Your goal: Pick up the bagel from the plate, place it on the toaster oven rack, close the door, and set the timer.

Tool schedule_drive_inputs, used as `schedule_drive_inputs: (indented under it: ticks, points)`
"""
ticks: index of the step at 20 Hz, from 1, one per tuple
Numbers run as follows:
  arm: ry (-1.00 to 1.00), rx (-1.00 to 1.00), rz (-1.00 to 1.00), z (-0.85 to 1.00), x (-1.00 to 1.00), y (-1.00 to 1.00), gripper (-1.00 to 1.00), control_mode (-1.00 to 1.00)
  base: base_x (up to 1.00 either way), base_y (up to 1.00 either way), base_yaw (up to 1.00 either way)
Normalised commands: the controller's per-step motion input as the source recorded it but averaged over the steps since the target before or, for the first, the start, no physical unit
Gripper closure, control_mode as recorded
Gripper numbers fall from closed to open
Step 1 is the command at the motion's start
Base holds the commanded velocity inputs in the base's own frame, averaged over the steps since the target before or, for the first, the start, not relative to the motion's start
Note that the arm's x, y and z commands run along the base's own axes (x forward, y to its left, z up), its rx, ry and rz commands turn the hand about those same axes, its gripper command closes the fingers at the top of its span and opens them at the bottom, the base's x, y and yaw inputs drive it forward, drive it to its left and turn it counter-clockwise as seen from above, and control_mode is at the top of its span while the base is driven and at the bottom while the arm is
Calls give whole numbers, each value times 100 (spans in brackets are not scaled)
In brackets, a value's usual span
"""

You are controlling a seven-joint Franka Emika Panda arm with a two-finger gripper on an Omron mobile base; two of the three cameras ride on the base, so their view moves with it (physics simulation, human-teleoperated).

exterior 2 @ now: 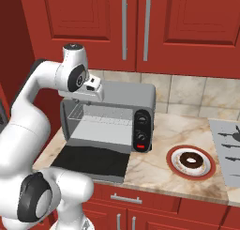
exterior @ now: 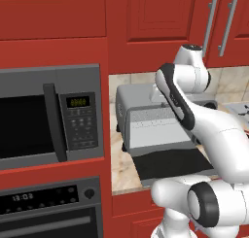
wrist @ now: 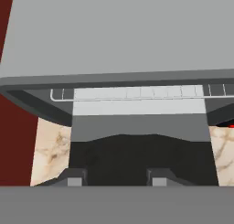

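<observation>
Door (exterior 2: 91,162) lies open flat on marble counter (exterior 2: 159,154); bagel (exterior 2: 191,160) on plate (exterior 2: 174,164). Gripper (wrist: 116,176) hovers above toaster oven (exterior 2: 136,95), fingers moderately apart, empty.

Toaster oven (exterior 2: 123,98): grey metal shell; black side panel with dark knobs and one red button.
Door (exterior 2: 91,162): dark glass, lying open.
Toaster oven rack (exterior 2: 101,115): silver wire, fine parallel bars.
Bagel (exterior 2: 191,160): dark brown ring, lighter tan edge.
Plate (exterior 2: 174,167): white, red rim.
Worktop (exterior 2: 161,172): beige marble with tan veining.
Cabinets (exterior 2: 187,27): red, silver bar handles.
Microwave (exterior: 48,118): grey frame, black window, dark keypad.
</observation>
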Motion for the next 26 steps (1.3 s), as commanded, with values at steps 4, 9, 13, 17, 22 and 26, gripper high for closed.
schedule_drive_inputs:
  ticks: [4,9,13,17,22,26]
  points:
    - [-8,3,0,0,-25,-15,-100,-100,0,0,0]
    - [-13,1,0,0,-62,-33,-100,-100,0,0,0]
    - [-8,2,0,-19,-41,-29,-100,-100,0,0,0]
    - [-7,16,0,-35,-24,-30,-100,-100,0,0,0]
    - [-9,21,0,-48,-1,-20,-100,-100,0,0,0]
    - [-8,18,-1,-44,1,-2,-100,-100,0,0,0]
